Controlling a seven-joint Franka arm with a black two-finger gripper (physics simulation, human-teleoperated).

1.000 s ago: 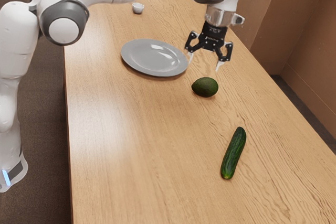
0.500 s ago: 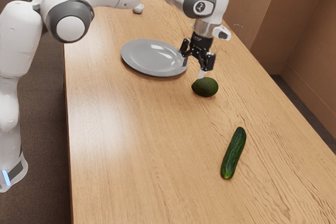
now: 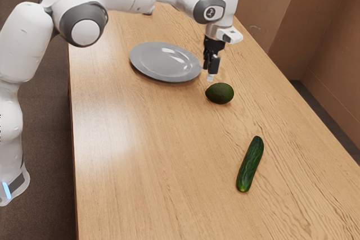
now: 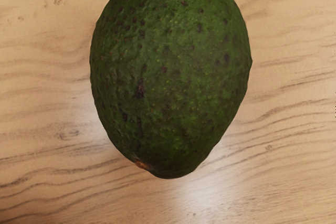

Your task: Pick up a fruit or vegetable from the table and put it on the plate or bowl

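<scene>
- Swung round and lowered since a second ago, now right above the avocado [image 3: 219, 93], lined up for a grasp.
- Jaws edge-on: spread or pressed together, cannot tell.
- Lying on the table [image 3: 140, 155], near the plate [image 3: 165, 61].

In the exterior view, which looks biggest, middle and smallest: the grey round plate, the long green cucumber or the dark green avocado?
1. Grey round plate, biggest.
2. Long green cucumber, though it lies nearer the camera.
3. Dark green avocado, smallest.

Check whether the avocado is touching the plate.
Apart. The exterior view shows a strip of bare table between the avocado and the nearest rim of the plate.
</scene>
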